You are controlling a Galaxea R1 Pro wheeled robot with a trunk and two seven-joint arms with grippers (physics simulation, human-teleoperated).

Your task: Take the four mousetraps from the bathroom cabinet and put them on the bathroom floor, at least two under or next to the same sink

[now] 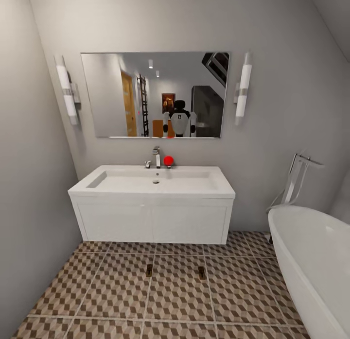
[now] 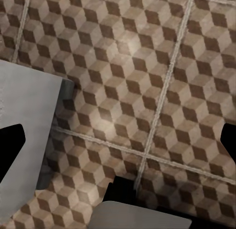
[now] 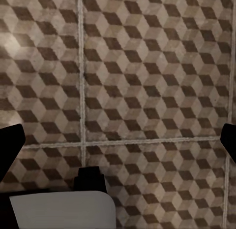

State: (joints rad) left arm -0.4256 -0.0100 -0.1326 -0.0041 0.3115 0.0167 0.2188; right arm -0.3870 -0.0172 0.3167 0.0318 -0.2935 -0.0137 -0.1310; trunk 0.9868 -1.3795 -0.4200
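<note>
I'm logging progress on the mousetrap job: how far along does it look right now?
Done: two mousetraps lie on the bathroom floor, just in front of the sink. In hand: nothing; both wrist views show bare tiles between open fingertips. Left: two more traps, which I cannot see here, must join them on this floor.
</note>
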